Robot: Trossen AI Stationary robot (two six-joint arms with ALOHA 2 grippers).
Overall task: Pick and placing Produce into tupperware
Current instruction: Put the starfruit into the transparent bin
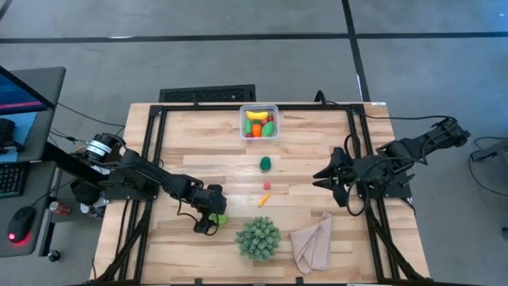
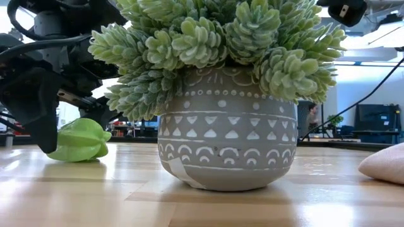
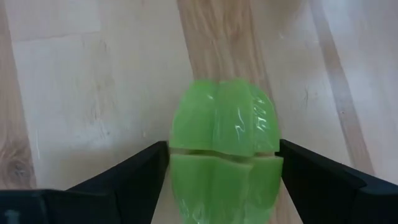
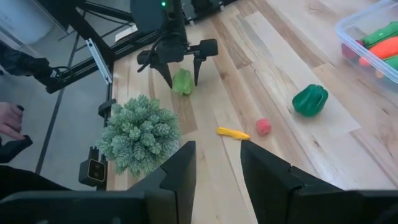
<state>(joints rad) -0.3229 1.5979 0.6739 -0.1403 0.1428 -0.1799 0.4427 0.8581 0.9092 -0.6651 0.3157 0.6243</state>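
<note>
The clear tupperware (image 1: 275, 121) stands near the table's far edge and holds yellow, orange, red and green produce; it also shows in the right wrist view (image 4: 360, 28). A dark green pepper (image 1: 265, 164), a red berry (image 1: 267, 186) and a small orange-yellow piece (image 1: 263, 199) lie loose on the wood. My left gripper (image 1: 213, 221) is down at a light green ribbed piece (image 1: 220, 217), part open around it. My right gripper (image 1: 320, 176) waits nearly closed above the table's right side. My left gripper has the light green piece (image 3: 224, 155) between its two fingers (image 3: 146, 171), one on each side at its widest part (image 3: 177, 146). The fingers come from above, pointing down (image 4: 183, 78). The piece rests on the table (image 2: 79, 142).
A potted spiky green plant (image 1: 258, 237) stands just right of the left gripper and fills the low view (image 2: 224, 94). A beige cloth (image 1: 313, 242) lies near the front right. A person's hand (image 4: 9, 118) shows beyond the table's edge.
</note>
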